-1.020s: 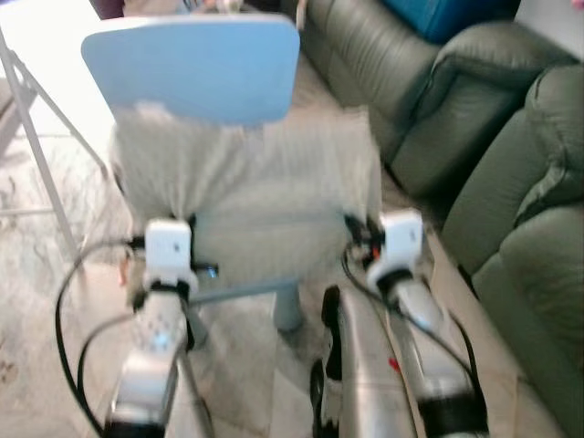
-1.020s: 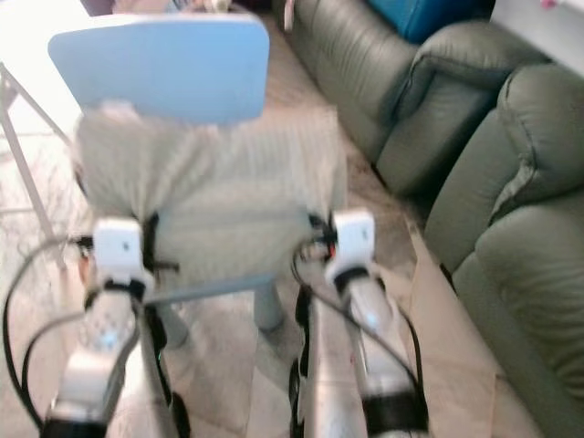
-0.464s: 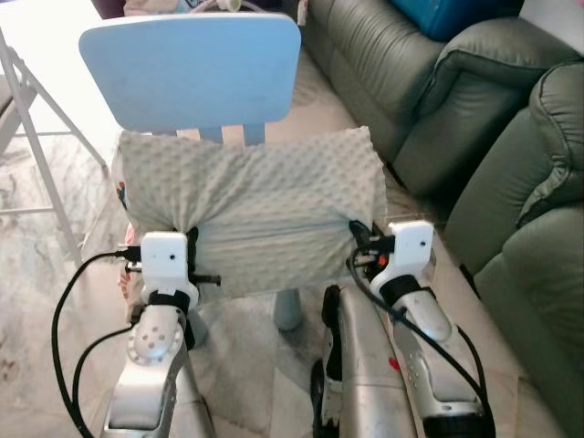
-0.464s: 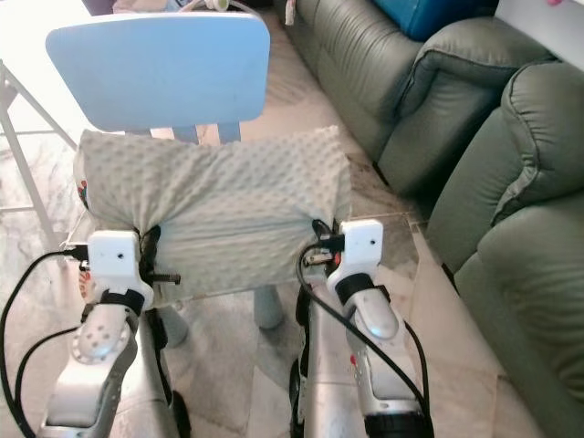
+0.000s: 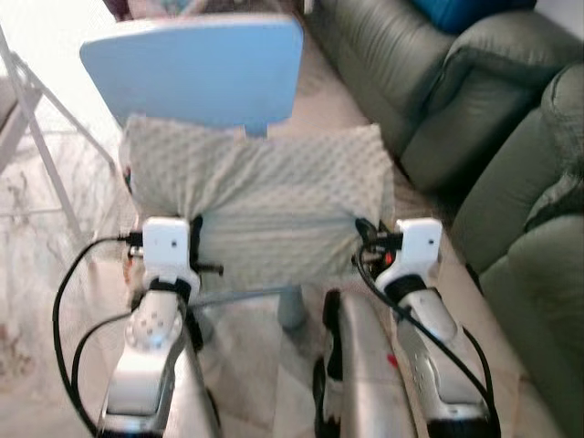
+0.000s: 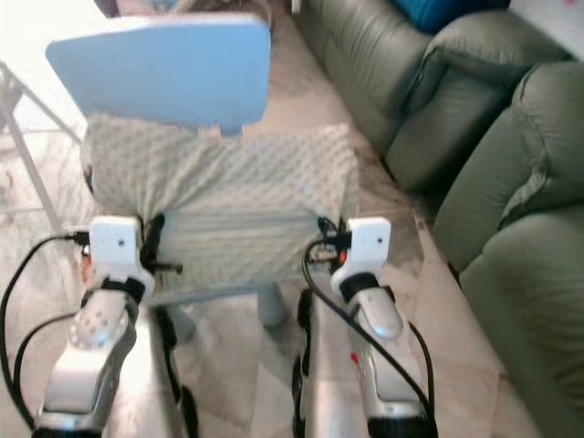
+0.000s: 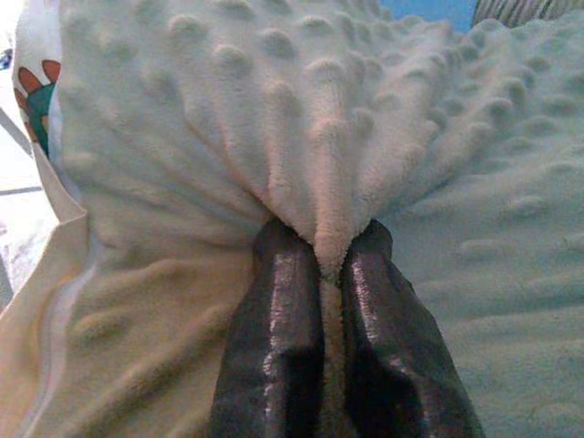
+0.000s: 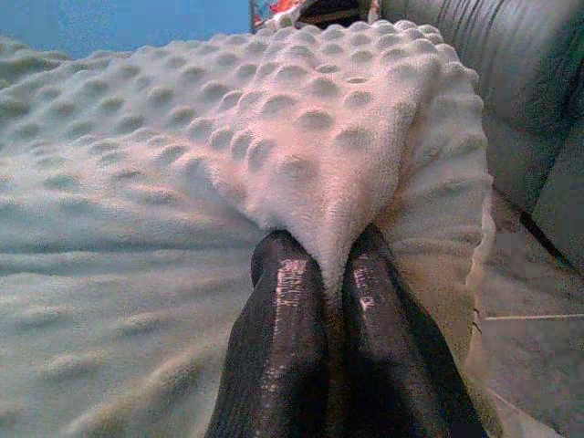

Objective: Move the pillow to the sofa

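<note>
A pale green pillow (image 5: 265, 205) with a dotted fleece cover is held in front of me, above the seat of a light blue chair (image 5: 196, 68). My left gripper (image 5: 193, 245) is shut on a pinch of the pillow's left end; its black fingers (image 7: 274, 356) squeeze a fold of fleece. My right gripper (image 5: 360, 239) is shut on the right end in the same way, its fingers (image 8: 283, 338) clamped on a fold. The dark green leather sofa (image 5: 474, 119) stands to my right.
The chair back rises just behind the pillow, and a chair leg (image 5: 290, 308) stands between my arms. White metal legs (image 5: 41, 137) of a stand are at the far left. A blue object (image 5: 447, 9) lies on the sofa's far seat. The floor is marbled tile.
The view has shifted and blurred slightly as I move. Both grippers keep their hold on the pillow, which has stayed in the same place between them.
</note>
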Available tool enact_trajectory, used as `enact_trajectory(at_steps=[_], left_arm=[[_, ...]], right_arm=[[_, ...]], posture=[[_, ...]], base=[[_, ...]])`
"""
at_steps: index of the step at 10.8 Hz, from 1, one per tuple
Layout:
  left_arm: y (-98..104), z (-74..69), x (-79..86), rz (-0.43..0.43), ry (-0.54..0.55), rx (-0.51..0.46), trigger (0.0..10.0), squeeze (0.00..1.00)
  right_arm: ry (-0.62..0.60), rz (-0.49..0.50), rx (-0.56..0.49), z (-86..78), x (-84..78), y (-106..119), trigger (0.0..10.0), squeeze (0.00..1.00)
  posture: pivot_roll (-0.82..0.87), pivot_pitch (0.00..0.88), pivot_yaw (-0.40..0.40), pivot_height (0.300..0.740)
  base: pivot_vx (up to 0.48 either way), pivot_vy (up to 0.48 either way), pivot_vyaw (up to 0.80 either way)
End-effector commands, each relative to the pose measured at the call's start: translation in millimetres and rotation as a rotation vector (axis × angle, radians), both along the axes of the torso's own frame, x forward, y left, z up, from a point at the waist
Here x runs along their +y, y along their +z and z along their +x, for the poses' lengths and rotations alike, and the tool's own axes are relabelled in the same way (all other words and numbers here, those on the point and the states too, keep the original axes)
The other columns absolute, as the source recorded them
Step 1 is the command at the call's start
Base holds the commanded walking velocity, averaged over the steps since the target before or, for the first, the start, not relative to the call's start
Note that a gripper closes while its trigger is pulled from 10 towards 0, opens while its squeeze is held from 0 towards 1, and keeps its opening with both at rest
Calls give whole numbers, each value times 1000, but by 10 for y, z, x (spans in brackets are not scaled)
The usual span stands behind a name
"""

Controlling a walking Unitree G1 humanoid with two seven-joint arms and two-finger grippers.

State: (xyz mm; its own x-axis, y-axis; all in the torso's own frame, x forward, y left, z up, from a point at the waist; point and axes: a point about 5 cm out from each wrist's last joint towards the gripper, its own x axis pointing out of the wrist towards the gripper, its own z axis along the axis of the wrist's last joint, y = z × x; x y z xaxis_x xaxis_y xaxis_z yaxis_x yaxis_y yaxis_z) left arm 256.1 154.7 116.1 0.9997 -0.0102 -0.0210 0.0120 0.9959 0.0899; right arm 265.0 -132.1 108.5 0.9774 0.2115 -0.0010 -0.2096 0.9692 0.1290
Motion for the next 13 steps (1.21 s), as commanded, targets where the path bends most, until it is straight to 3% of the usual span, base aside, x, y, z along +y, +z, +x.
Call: enact_trajectory(at_steps=[1,5,7,10,13], left_arm=[[41,-13,138,13,69,-9,10000,0],[5,6,131,58,111,13,10000,0],[8,9,82,81,77,8,10000,0],[16,56,104,88,128,-2,10000,0],[41,110,23,66,110,-20,10000,0]], right_arm=[[-74,4,-37,16,-138,106,10000,0],[-57,2,-33,38,-146,116,10000,0],[-26,-2,-44,58,-92,145,10000,0],[-24,0,-90,88,-103,221,10000,0],[-36,-11,-105,145,-142,266,10000,0]], posture=[[-30,185,-36,590],[-26,195,-47,655],[-24,188,-53,695],[-25,174,-62,709],[-33,158,-64,740]], base=[[0,0,0],[0,0,0],[0,0,0],[0,0,0],[0,0,0]])
